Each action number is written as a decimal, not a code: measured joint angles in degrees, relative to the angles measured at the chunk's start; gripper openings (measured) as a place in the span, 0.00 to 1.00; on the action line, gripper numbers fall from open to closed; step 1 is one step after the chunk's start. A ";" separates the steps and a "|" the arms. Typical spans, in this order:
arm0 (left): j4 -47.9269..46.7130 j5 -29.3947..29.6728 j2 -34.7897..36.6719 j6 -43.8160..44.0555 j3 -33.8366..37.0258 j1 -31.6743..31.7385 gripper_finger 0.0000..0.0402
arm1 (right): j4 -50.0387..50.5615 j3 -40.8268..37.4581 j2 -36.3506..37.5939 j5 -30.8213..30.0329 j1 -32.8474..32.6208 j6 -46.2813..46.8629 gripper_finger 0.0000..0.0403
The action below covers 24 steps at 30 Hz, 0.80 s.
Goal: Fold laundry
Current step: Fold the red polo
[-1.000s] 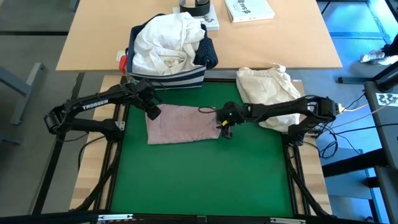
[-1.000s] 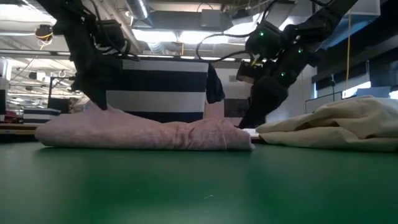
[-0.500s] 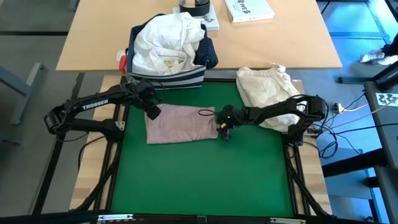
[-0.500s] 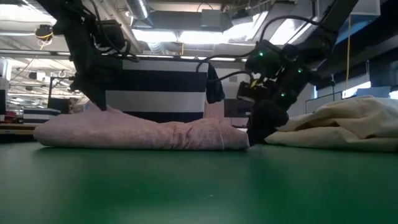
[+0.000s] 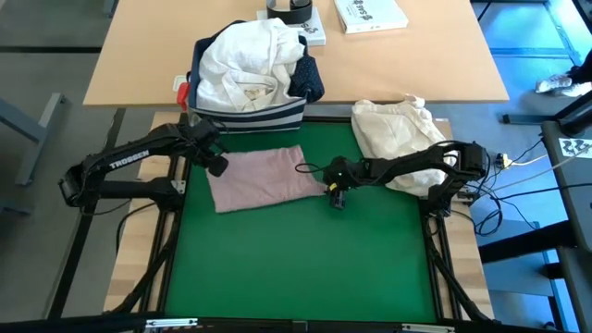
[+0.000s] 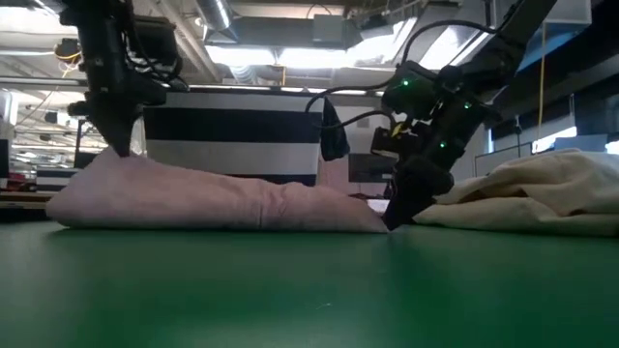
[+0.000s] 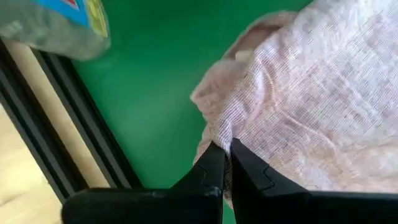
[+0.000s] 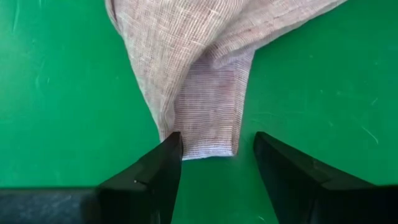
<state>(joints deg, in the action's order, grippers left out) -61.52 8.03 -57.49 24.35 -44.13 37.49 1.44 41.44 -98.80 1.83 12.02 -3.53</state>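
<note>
The pale pink top (image 5: 266,178) lies folded on the far half of the green desk (image 5: 305,268), just in front of the navy striped fabric bin (image 5: 264,116) heaped with a white shirt (image 5: 242,60). The left gripper (image 5: 215,164) has its fingers (image 7: 214,171) pinched shut on the top's far-left corner. The right gripper (image 8: 217,165) hovers with fingers spread apart over the top's right corner, holding nothing, near the cream cloth bundle (image 5: 398,129).

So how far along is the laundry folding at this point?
Early. In hand: the pale pink top lies partly folded on the green mat, the left gripper shut on its corner, the right gripper open at the opposite corner. Left: the white shirt and other clothes piled in the striped bin.
</note>
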 joint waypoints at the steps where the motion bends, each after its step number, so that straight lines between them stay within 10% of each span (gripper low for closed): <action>1: 0.63 -0.11 0.02 -0.25 0.43 -0.02 0.01 | -0.19 -0.04 -0.03 0.16 0.01 -0.37 0.51; 11: 8.84 -2.79 -1.05 -6.34 0.97 0.01 0.15 | -0.14 2.82 -0.31 0.13 0.03 -1.41 0.51; 18: 6.47 -15.64 -0.33 -8.35 -4.63 0.50 0.31 | 9.94 9.94 5.82 -0.58 0.06 -4.97 0.51; 24: 20.13 -20.63 0.54 -9.78 -2.76 -3.48 0.34 | -3.05 11.66 7.55 1.88 0.06 -7.46 0.51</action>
<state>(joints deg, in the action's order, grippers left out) -41.39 -12.60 -56.95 14.57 -46.89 34.01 -1.61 53.10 -91.25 3.70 12.08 -10.99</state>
